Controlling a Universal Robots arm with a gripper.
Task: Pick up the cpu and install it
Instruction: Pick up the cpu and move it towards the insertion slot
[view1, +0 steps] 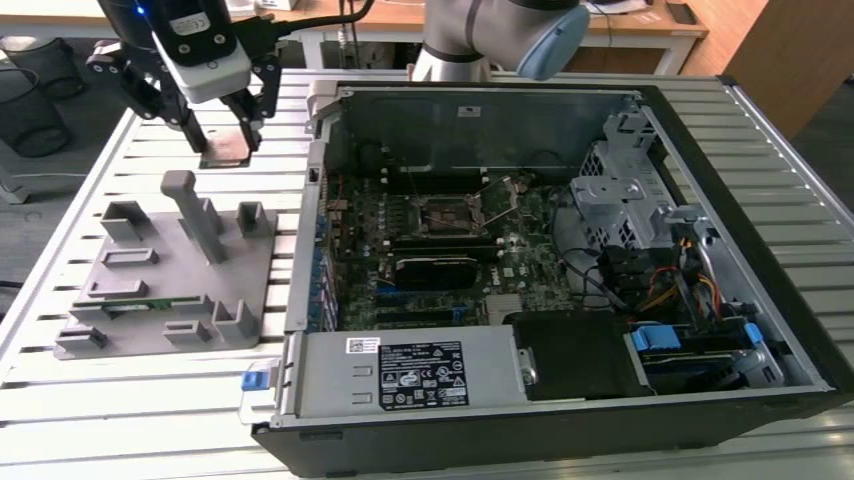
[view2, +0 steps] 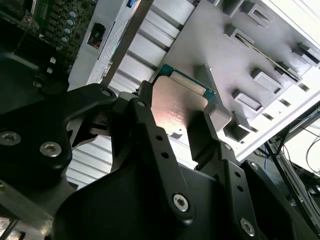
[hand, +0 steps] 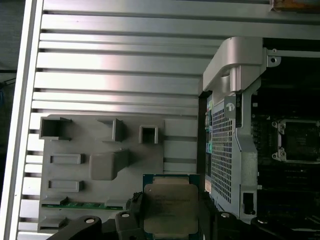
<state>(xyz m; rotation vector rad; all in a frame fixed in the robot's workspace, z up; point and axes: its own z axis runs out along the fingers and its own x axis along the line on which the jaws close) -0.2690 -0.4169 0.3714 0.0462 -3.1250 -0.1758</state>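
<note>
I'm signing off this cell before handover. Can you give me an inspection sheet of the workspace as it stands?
Surface: slotted metal table, carrying a fixture tray and an open computer case.
Job's things: cpu lifted off the table, near the far end of the tray; socket on the motherboard looks empty.
Clutter: grey fixture tray with a green circuit strip slotted in it.
Grippers: gripper shut on the cpu, fingers on two opposite edges.
Cables: wire bundle inside the case; black cable running along the arm.
Surroundings: wire baskets beside the table, wooden desk behind it.
</note>
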